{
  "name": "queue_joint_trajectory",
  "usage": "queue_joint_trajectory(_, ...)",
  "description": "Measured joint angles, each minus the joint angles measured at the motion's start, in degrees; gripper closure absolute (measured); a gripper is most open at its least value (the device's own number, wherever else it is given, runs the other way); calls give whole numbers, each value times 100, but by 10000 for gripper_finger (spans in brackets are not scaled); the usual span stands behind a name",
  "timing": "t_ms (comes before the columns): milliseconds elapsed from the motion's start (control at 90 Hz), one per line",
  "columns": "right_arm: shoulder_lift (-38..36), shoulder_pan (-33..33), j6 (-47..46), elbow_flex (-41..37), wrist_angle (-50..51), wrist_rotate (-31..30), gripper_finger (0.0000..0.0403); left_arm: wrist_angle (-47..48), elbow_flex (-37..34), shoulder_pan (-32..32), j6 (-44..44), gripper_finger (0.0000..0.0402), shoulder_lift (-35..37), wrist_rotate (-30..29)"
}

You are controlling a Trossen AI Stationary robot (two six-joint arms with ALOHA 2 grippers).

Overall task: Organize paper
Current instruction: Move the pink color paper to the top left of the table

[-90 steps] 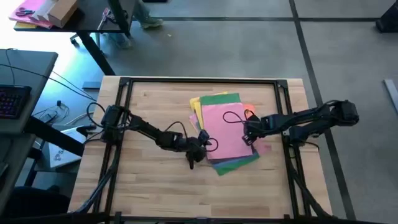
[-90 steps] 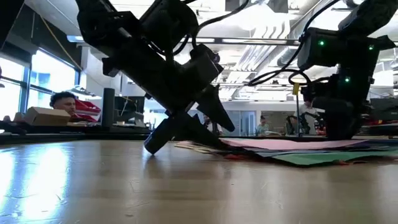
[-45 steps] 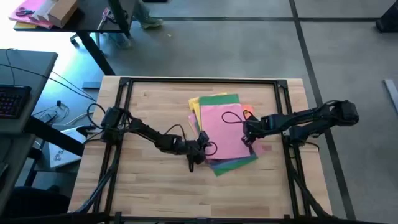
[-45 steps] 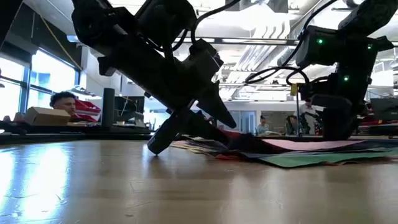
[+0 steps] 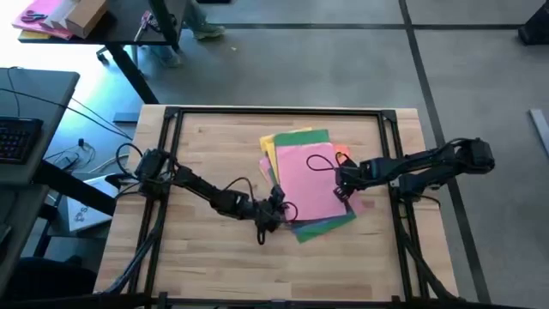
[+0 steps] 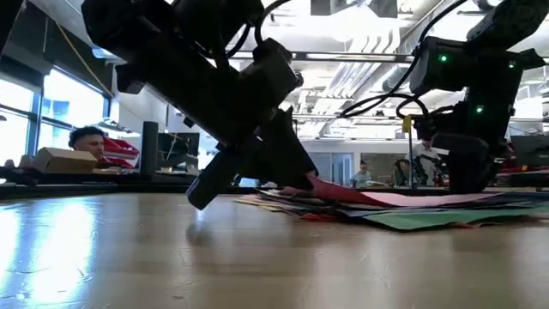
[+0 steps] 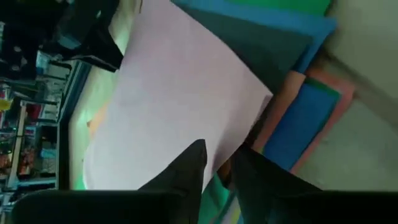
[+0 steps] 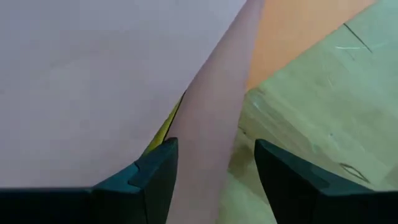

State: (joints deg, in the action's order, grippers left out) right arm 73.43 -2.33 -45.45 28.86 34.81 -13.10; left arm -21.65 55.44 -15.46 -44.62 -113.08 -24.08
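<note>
While my left gripper (image 5: 268, 221) sits low at the near-left corner of the paper (image 5: 310, 184), its fingers are pinched nearly together on the edge of the top pink sheet (image 7: 174, 99). That pinch shows only in my left wrist view, where the two dark fingers (image 7: 186, 168) meet at the sheet's edge with dark grey, blue and orange sheets fanned out beside it. From above, the same gripper is just a dark shape at the stack's corner, and how its fingers stand cannot be read there.

From overhead the paper lies as a loose, skewed pile in the middle of the wooden table (image 5: 206, 137), pink on top, with green and yellow edges poking out at the far side and green and purple-blue at the near side. The level view across the table adds what the overhead one hides: the near corner of the pink sheet (image 6: 330, 190) is raised a little off the pile where my left gripper (image 6: 287, 176) meets it, while the other sheets lie flat.

My right gripper (image 5: 341, 182) rests over the right edge of the pile. Its wrist view shows its fingers (image 8: 155, 171) spread apart, straddling a pink sheet, with orange paper and bare wood beyond.
</note>
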Motion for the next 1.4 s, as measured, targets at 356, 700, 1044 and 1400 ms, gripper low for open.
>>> queue_joint_trajectory(356, 0, 0, -79, 0, -54, -9, 204, -442, 11, 319, 751, 349, -66, 804)
queue_joint_trajectory(700, -231, 0, -56, 2, -13, -168, 204, 291, 11, 307, 1393, 401, 201, 112)
queue_joint_trajectory(1044, -934, 9, 84, 2, -167, -593, 204, 4917, 22, 531, 1983, 401, 2500, -666)
queue_joint_trajectory(1400, -942, 11, 352, 2, -813, -599, 204, 7434, -568, 1349, 2569, 401, 2791, 644)
